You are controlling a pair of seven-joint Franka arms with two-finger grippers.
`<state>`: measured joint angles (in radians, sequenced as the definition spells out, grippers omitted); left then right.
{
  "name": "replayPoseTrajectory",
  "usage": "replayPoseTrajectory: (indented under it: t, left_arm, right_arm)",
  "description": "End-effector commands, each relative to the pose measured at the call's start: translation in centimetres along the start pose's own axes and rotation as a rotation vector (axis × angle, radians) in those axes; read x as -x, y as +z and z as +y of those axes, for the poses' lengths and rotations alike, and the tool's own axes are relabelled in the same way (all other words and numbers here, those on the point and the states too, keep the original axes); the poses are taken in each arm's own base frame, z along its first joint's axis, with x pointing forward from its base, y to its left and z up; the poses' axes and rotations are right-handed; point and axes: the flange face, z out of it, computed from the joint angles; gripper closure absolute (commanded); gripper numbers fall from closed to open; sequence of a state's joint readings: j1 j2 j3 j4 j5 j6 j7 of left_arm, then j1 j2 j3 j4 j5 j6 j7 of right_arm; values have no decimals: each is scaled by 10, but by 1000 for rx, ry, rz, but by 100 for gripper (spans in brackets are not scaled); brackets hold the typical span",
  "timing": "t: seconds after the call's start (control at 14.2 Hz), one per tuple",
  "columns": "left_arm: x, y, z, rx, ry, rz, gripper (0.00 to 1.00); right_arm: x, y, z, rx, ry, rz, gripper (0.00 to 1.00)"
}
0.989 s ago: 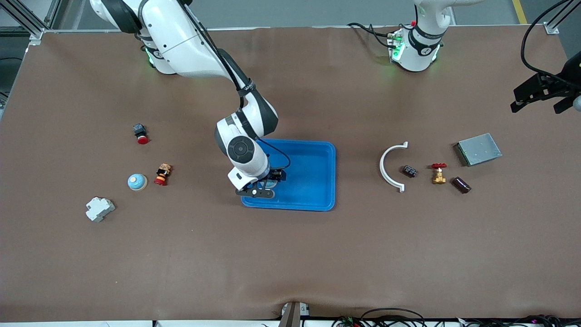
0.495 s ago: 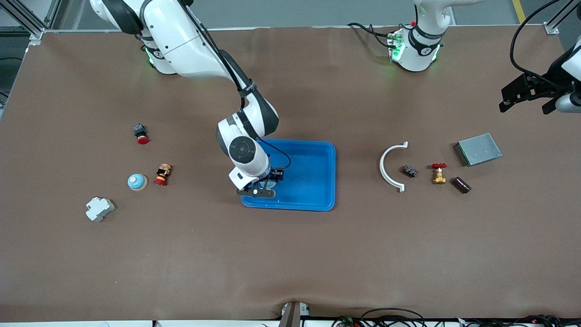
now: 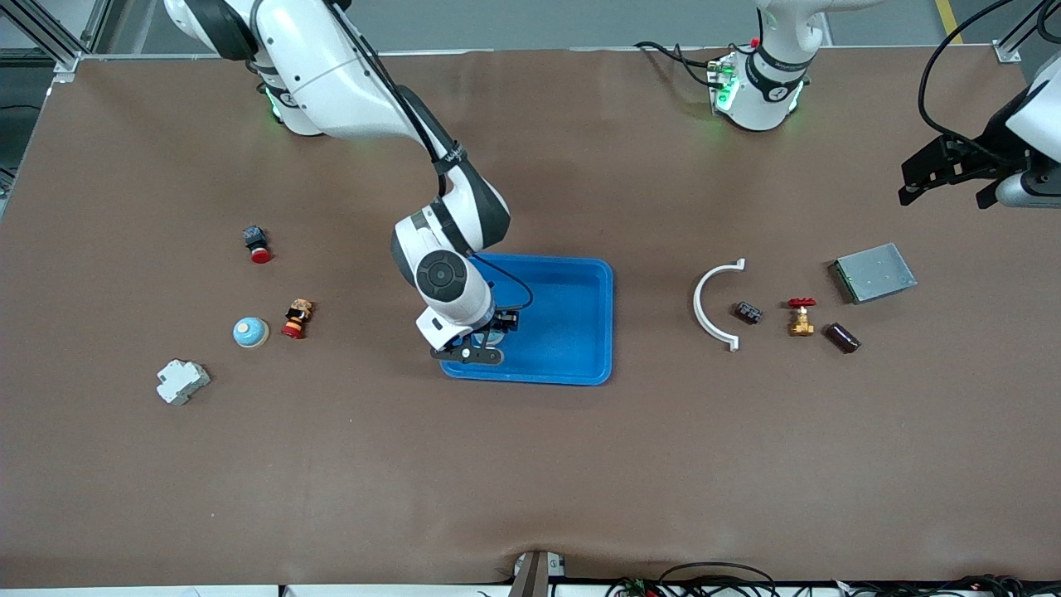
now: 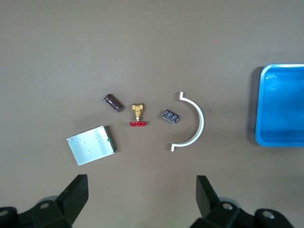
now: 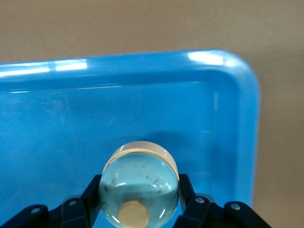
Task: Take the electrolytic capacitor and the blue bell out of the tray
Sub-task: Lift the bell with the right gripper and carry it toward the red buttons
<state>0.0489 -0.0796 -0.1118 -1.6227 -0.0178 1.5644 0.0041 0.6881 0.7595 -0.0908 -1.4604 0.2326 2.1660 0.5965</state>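
1. The tray [image 3: 572, 332] sits mid-table.
2. The right hand [image 5: 140, 209] is inside the tray, closed on the blue bell [image 5: 140, 183]. The smooth dome could slip out on lifting, or the tray rim could catch it.
3. The left hand [image 4: 142, 199] waits wide open and empty, high over the table [image 3: 530, 464].
4. The electrolytic capacitor [image 3: 842, 337] lies outside the tray.
5. No writing is legible.

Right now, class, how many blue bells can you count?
2. One bell is in the tray, gripped by the right end effector; the second bell rests on the table toward the right arm's end.
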Motion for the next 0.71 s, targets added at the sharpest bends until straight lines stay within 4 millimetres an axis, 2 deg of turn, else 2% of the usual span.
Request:
replayPoseTrajectory:
  t: [0.0,0.14,0.21,0.28,0.42,0.64]
  left_arm:
    - [7,-4,3,3,-6,1,0]
    - [8,-1,1,3,-3,-5,0]
    - [8,-1,2,3,-1,-5,0]
    - [8,-1,2,3,-1,-6,0]
    - [9,4,2,3,-2,-17,0]
    - [9,6,2,1,1,-19,0]
  right_arm:
    - [-10,-76,22,-30,-22,-17,91]
    - [-25,-122,68,-31,-77,-59,92]
    - [-34,-144,92,-39,-94,-60,100]
    - [-41,-159,120,-46,-115,-62,100]
    - [-51,-171,169,-56,-186,-61,100]
    - [-58,-160,227,-41,-265,-46,100]
